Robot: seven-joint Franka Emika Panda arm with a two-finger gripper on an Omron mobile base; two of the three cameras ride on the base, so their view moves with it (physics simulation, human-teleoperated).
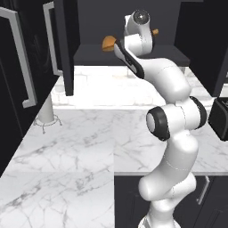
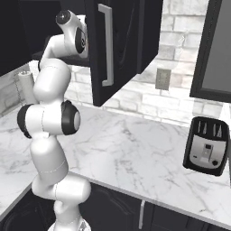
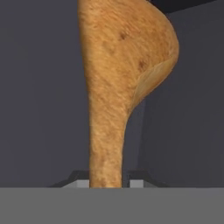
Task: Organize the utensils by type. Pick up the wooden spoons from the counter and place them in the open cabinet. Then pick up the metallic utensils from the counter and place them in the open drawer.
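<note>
A tan-orange wooden spoon (image 3: 118,78) with a broad round bowl runs up the hand view. Its handle stands between the two dark tips of my gripper (image 3: 107,183), which sit close on either side of it. In the left base view the arm reaches up into the open cabinet (image 1: 89,55). There the spoon's bowl (image 1: 108,43) sticks out left of the wrist and its handle end (image 1: 155,32) right of it, just above the dark shelf. The white marble counter (image 1: 89,147) lies below. The drawer and the metallic utensils are out of view.
The open cabinet door (image 1: 67,44) hangs left of the arm, and shows as a door (image 2: 117,45) right of it from the other side. A black toaster (image 2: 205,146) stands on the counter at the right. A white paper-towel holder (image 1: 46,113) stands at the back left.
</note>
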